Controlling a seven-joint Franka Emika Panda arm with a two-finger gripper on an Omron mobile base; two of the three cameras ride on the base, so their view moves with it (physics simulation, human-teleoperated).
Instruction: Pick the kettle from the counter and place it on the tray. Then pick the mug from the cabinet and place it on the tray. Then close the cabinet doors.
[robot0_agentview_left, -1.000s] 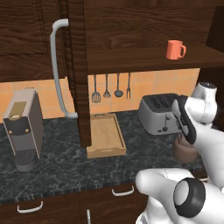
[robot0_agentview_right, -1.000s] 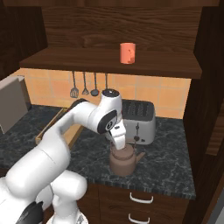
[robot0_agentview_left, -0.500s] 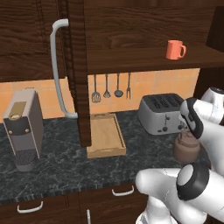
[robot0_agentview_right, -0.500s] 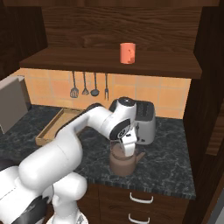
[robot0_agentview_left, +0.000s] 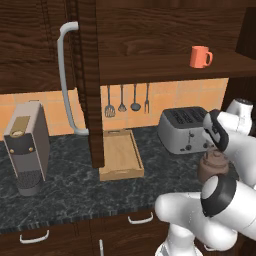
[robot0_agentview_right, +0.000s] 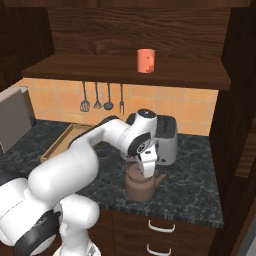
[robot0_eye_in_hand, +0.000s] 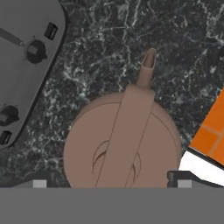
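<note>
- Left base view: kettle (robot0_agentview_left: 212, 165), brown, squat, standing on the counter (robot0_agentview_left: 65, 192) in front of the toaster (robot0_agentview_left: 185, 129), partly hidden by the white arm. Gripper (robot0_agentview_left: 216, 150) lowered right over the kettle's top; finger spacing cannot be told here. Tray (robot0_agentview_left: 120, 155), light wood, bare, lying on the counter left of the toaster, well apart from the kettle. Mug (robot0_agentview_left: 200, 56), orange-red, upright on the shelf of the cabinet (robot0_agentview_left: 165, 30). One cabinet door (robot0_agentview_left: 89, 80) swung out edge-on with its grey bar handle (robot0_agentview_left: 66, 80). Coffee machine (robot0_agentview_left: 27, 147) at far left. Utensils (robot0_agentview_left: 127, 99) hanging on the orange tiled wall.
- Right base view: gripper (robot0_agentview_right: 148, 171) pointing down at the kettle (robot0_agentview_right: 142, 184); contact with the handle cannot be told. Kettle sits beside the toaster (robot0_agentview_right: 162, 140), spout turned right. Tray (robot0_agentview_right: 67, 141) far left on the counter (robot0_agentview_right: 200, 192). Mug (robot0_agentview_right: 145, 60) on the shelf above.
- Hand view: kettle (robot0_eye_in_hand: 122, 151) directly below, its flat handle band crossing the lid, spout pointing up-frame. Finger tips (robot0_eye_in_hand: 40, 184) stand spread wide at either side of the kettle body, claw open, gripping nothing.
</note>
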